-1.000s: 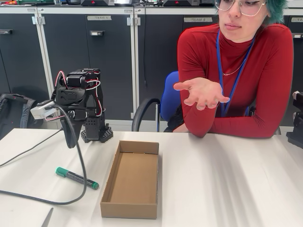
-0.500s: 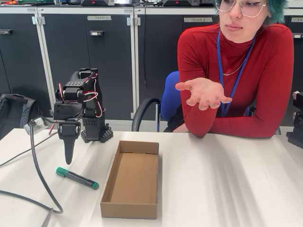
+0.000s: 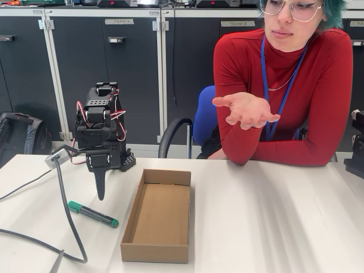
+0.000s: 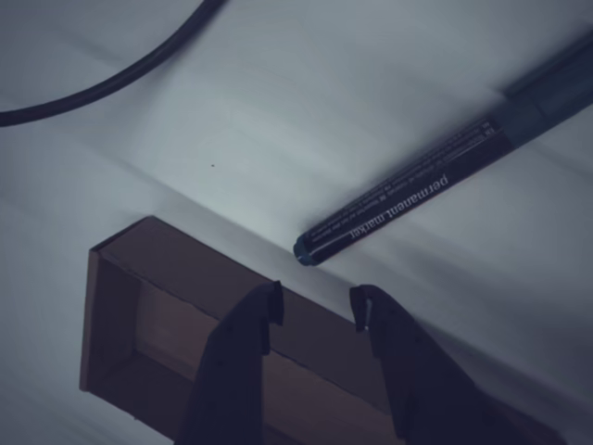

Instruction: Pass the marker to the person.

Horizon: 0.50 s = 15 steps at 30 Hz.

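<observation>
**Jaws parted over a marker not yet picked up**

Jaws stand slightly apart and hold nothing, the wrist view showing a narrow gap between the two dark fingertips of the gripper [image 4: 315, 311]. The marker [image 3: 92, 214] lies flat on the white table [image 3: 273, 216], well clear of those tips, its green cap toward the left of the fixed view and its green end toward the box [image 3: 159, 215]. In the wrist view the marker [image 4: 408, 199] runs diagonally, its near end just short of the box's edge [image 4: 185, 278], with printed lettering legible along the dark barrel.

The gripper [image 3: 100, 193] points straight down from the black arm [image 3: 102, 122], hanging just above and behind the marker's middle; that pose looks like the line-up for a top-down pinch, though the fingers may need to open wider to straddle the barrel. The shallow cardboard box, open and with nothing visible inside, sits just right of the marker, close enough that a sideways nudge could push the pen against its wall.

Across the table the person [image 3: 284, 85] leans on one elbow and holds a hand [image 3: 247, 110] palm up, high above the far edge, plainly waiting to receive. A grey cable [image 3: 68, 216] loops over the tabletop left of the marker and could snag on the swing over. The handover itself is all still ahead.
</observation>
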Each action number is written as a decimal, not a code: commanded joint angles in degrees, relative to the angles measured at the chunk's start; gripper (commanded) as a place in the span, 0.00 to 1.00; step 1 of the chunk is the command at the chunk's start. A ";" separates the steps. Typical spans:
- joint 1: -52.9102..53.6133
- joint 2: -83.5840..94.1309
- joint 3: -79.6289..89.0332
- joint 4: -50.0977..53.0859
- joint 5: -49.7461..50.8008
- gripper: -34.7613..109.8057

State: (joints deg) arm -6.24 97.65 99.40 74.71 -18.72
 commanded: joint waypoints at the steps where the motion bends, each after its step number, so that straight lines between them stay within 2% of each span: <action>1: 0.70 0.18 0.00 -1.93 0.88 0.35; 6: 2.29 -0.44 4.22 -7.29 1.93 0.41; 15: 3.08 -1.23 6.06 -7.82 3.78 0.42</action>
State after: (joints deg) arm -3.34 95.80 105.38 66.62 -15.56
